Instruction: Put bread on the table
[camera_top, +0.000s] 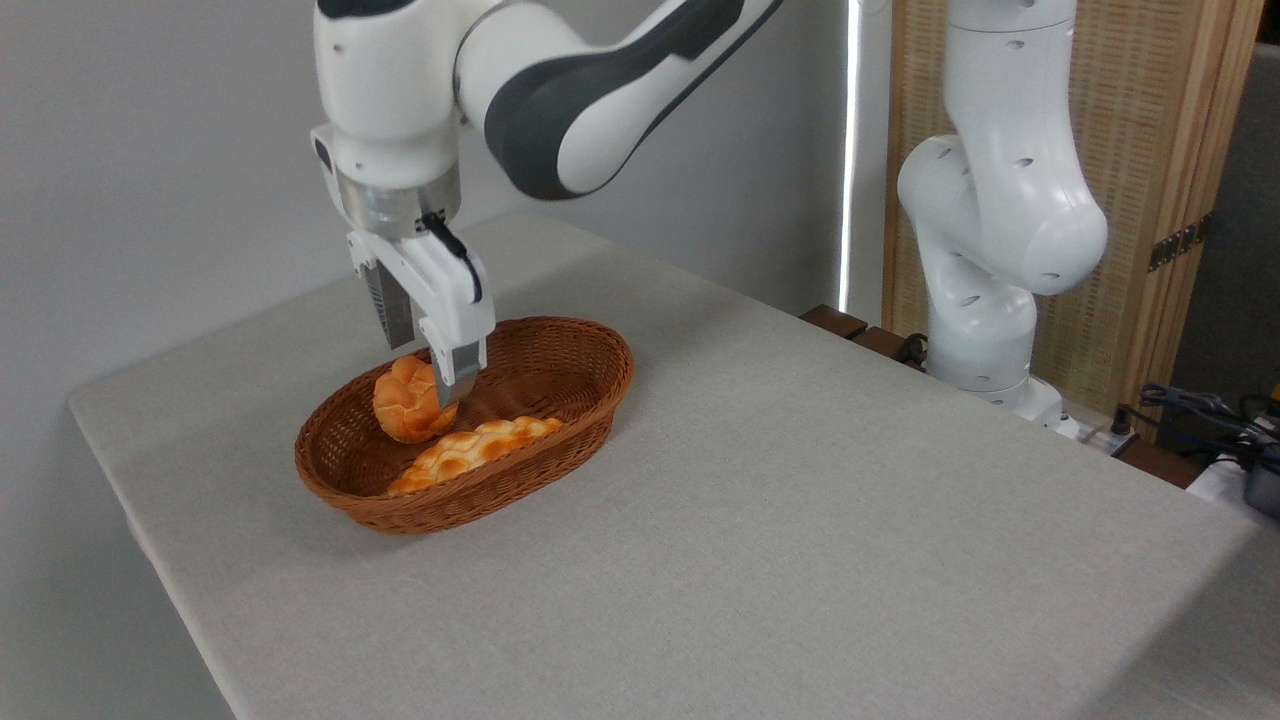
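Fixed camera: pincer (420, 375) open around the bread (408, 402), fingers either side. The bread sits inside the wicker basket (560, 440), touching the braided loaf (475, 452). Basket rests on the counter (800, 520).

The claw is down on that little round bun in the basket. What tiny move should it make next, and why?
Probably closing the fingers. The gripper looks open around the bread, which still sits low inside the wicker basket, right beside the braided loaf. Rising after the grip should clear the basket's rim before it swings over to bare table. Whether the grip will be firm I cannot tell from here.
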